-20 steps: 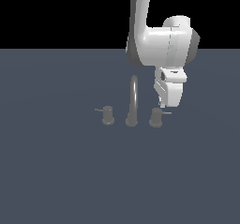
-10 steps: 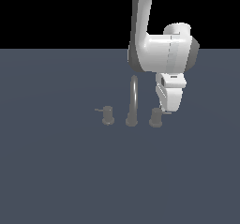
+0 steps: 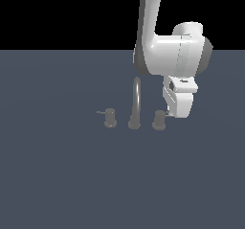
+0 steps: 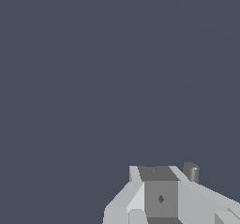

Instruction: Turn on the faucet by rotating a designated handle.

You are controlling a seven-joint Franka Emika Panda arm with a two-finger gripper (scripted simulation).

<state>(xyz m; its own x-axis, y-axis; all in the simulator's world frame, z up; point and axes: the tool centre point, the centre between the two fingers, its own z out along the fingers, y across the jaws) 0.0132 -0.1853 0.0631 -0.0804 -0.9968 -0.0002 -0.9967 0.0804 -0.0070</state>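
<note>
Surface: slate-blue flat matte ground plane (image 3: 57, 175) fills the lower part of the exterior view under a black band; it also fills most of the wrist view (image 4: 93, 68).
Arm: glossy white Franka arm with a bulky grey-capped wrist housing (image 3: 174, 55) comes down from the top edge of the exterior view, ending above the fixture at the exterior view's right.
Gripper: white blocky gripper (image 3: 178, 112) hangs below the wrist, its tip low, just beside the knob at the exterior view's right. In the wrist view its pale angular body with a grey centre plate (image 4: 159, 192) sits at the frame edge. The jaws cannot be made out in either view, so how far they are parted, and whether they grasp anything, cannot be told.
Faucet: dull grey metal faucet (image 3: 136, 103), a tall thin arched spout on a round base, stands upright on the plane between two short knobs.
Handle: short stubby grey cylinder handle (image 3: 159, 120) stands at the exterior view's right of the spout, near it; its thin lever rod reaches toward the gripper and contact cannot be judged. A grey cylinder top (image 4: 191, 171) shows beside the gripper body in the wrist view.
Twin knob: slimmer grey knob with a thin rod (image 3: 109, 117) stands at the exterior view's left of the spout, well apart from the gripper.
</note>
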